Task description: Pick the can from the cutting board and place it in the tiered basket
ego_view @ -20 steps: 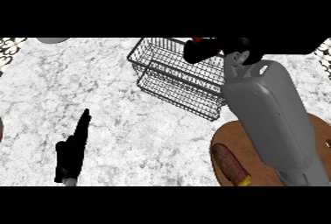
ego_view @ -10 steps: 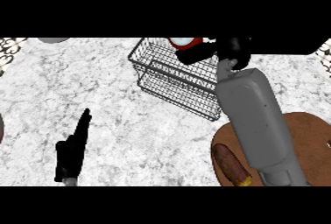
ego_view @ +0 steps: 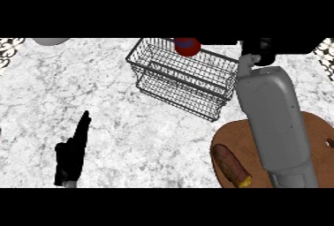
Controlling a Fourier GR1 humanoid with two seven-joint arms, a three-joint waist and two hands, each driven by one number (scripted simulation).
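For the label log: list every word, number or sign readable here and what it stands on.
None can be read.
Can, red, in the tiered basket: a blue patch on its top, too blurred to read.
Cutting board, counter, both hands: no text.

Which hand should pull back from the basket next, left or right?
Right. Right hand is beside the basket, where the can sits. Left hand rests open, far off.
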